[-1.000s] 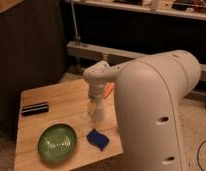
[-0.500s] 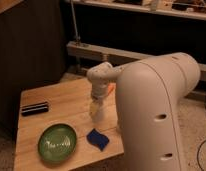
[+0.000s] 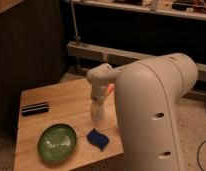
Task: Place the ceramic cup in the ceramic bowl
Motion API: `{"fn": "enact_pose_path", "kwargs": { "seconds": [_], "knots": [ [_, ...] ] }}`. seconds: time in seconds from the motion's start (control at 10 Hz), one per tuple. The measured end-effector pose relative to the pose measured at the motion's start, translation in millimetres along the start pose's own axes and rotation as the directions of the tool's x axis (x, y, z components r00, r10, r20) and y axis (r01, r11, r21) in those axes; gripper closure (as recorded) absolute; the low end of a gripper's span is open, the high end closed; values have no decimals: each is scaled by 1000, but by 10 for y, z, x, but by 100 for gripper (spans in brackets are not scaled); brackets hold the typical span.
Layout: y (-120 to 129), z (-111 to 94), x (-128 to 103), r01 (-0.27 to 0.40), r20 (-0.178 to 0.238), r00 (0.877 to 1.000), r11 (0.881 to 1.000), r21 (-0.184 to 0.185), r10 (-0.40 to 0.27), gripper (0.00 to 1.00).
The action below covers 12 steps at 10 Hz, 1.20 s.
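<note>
The ceramic bowl, a wide shallow green dish with pale streaks, sits on the wooden table near its front left corner. My gripper hangs from the white wrist over the middle of the table, pointing down, to the right of and behind the bowl. A pale whitish shape right under the gripper looks like the ceramic cup. I cannot tell whether it stands on the table or is held.
A dark blue cloth-like piece lies right of the bowl near the front edge. A black flat bar lies at the table's left side. My bulky white arm housing hides the table's right side. A metal rail runs behind.
The wrist and gripper have stayed about where they were, with the pale shape under them. The bowl, cloth and black bar have not moved.
</note>
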Motion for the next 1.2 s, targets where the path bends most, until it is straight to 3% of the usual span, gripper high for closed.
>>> {"fn": "enact_pose_path", "kwargs": {
  "seconds": [0.3, 0.9, 1.2],
  "knots": [
    [1, -16, -7, 1, 0, 1000, 1000, 1, -1, 98],
    [11, -37, 7, 4, 4, 1000, 1000, 2, -4, 100],
    [140, -396, 226, 52, 91, 994, 999, 10, -53, 100]
  ]
}}
